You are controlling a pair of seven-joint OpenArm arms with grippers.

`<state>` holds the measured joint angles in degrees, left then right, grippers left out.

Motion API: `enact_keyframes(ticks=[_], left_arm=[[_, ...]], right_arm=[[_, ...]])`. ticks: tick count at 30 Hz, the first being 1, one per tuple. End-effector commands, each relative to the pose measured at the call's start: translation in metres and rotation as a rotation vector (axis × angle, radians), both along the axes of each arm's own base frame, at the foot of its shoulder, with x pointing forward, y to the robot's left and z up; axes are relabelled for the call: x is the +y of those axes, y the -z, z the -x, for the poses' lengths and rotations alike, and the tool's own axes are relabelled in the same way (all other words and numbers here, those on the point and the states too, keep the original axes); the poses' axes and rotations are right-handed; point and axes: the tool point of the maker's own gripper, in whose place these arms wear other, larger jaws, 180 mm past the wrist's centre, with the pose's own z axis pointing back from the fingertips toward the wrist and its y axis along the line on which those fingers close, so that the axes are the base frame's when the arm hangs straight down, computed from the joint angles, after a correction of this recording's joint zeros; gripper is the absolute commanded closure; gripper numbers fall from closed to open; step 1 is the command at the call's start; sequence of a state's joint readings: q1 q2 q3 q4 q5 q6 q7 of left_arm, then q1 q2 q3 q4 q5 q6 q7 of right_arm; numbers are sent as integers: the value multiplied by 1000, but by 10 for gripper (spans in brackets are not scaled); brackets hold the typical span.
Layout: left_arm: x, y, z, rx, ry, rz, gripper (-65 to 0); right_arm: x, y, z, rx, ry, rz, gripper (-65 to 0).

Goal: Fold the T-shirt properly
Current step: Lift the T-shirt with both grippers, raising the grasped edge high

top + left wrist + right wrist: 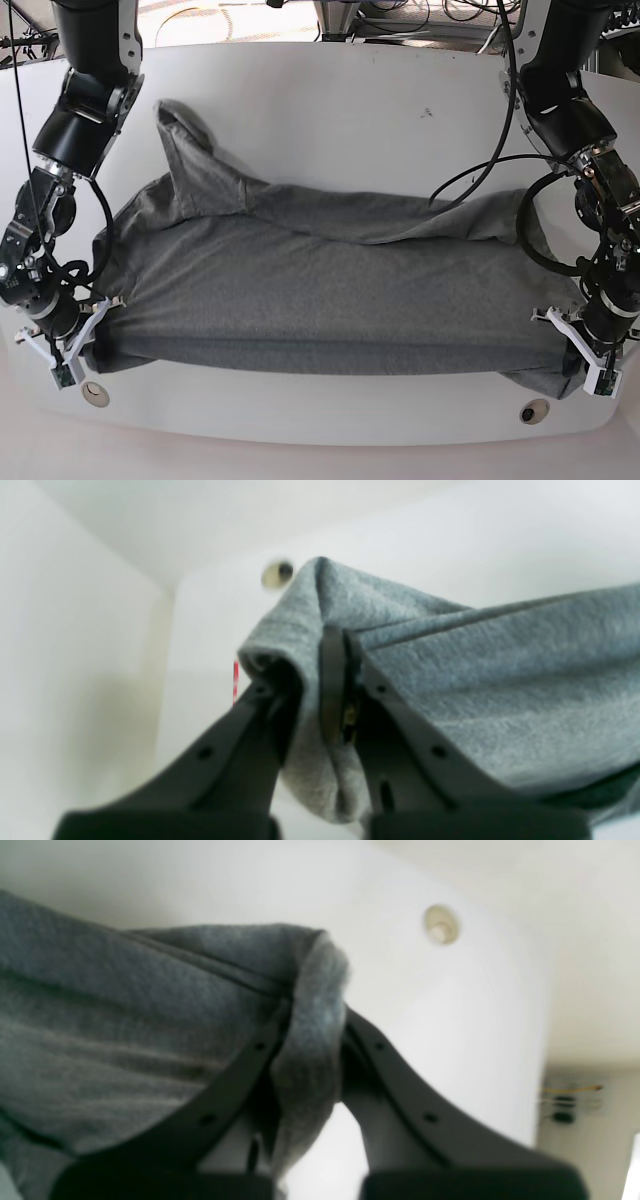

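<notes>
The dark grey T-shirt (pixel 320 290) is held up over the white table (pixel 350 100) between my two grippers, folded lengthwise, with one sleeve (pixel 180 130) sticking out toward the far left. My left gripper (pixel 572 348) is at the shirt's near right corner, shut on the cloth. In the left wrist view its black fingers (pixel 345 680) pinch a bunched fold of the T-shirt (pixel 500 680). My right gripper (pixel 95 322) is at the near left corner. In the right wrist view it (pixel 312 1015) is shut on a rolled edge of the T-shirt (pixel 125 1030).
Two round holes sit in the table near its front edge, one at the left (pixel 95 393) and one at the right (pixel 533 411). Cables (pixel 400 15) and equipment lie beyond the far edge. A black cable (pixel 480 175) droops from the right-hand arm over the shirt.
</notes>
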<state>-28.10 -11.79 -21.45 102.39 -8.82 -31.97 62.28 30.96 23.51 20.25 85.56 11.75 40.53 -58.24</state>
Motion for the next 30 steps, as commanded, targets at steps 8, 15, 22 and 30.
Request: enact_keyframes(ticks=[8,15,22,30], left_arm=[[18,-115,-6,-210,-90,-45,0],[26,-202,-5,-390,-111,-43,0],[29,-264,-13,-470,-93,-20,0],[30,-283,-16,-492,-79,0,0]], right_arm=[[-19,-127,-28,-189,25,164,-2],[-20,-227,-32,-332,44,266,-2],[-4,-315,-25,-464,30,372,-2],[-4,-343,-16,-500,55,394,-2]])
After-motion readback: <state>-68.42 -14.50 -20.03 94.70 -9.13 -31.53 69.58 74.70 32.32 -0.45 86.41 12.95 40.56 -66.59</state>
